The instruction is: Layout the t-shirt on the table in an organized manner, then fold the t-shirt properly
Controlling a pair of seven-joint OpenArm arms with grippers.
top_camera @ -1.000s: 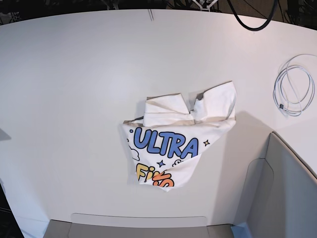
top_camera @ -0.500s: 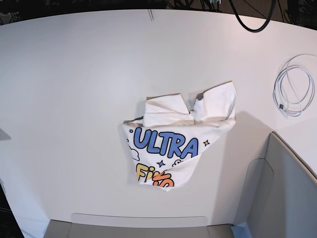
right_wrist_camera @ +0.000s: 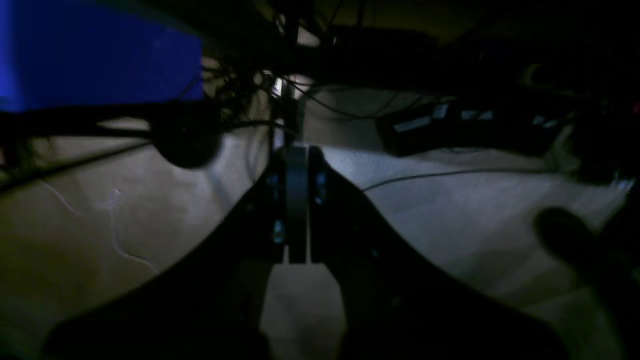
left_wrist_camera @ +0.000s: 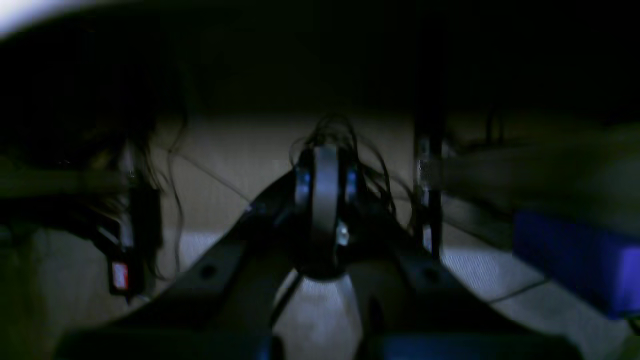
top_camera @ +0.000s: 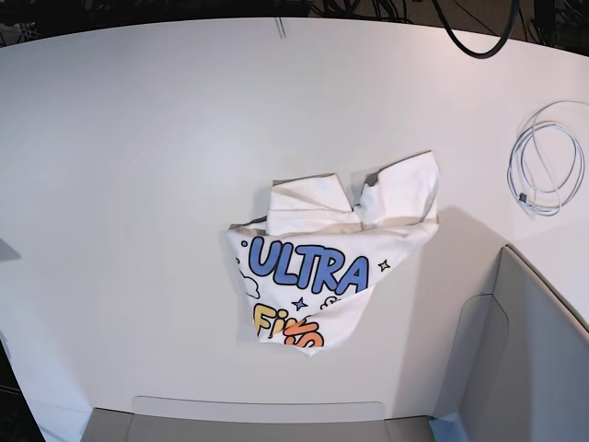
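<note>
Both hands are clenched with nothing between their fingers. In the left wrist view the left hand (left_wrist_camera: 325,200) shows its dark fingers pressed together, pointing into a dim space with loose black wires (left_wrist_camera: 370,165) behind it, a pale floor (left_wrist_camera: 320,310) below and a blue block (left_wrist_camera: 575,260) at the right edge. The right wrist view gives much the same: the right hand (right_wrist_camera: 296,200) has its fingers flat against each other, with tangled cables (right_wrist_camera: 250,95) above, a blue box (right_wrist_camera: 100,55) in the upper left corner and a pale surface (right_wrist_camera: 450,215) beneath. Neither hand appears in the base view, and neither wrist view shows the shirt.

The shirt (top_camera: 336,249) lies crumpled near the middle of the tabletop (top_camera: 120,157), a little toward the near edge. Its print faces up: blue "ULTRA" reads clearly, and below it only part of the yellow and orange lettering shows where the cloth folds under. Two white flaps are bunched and folded over along the far side of the heap. A coiled white cable (top_camera: 548,158) rests on the tabletop well apart from the shirt, toward the right edge of the base view. A grey bin (top_camera: 525,359) stands at the lower right corner, near the shirt but not touching it.
</note>
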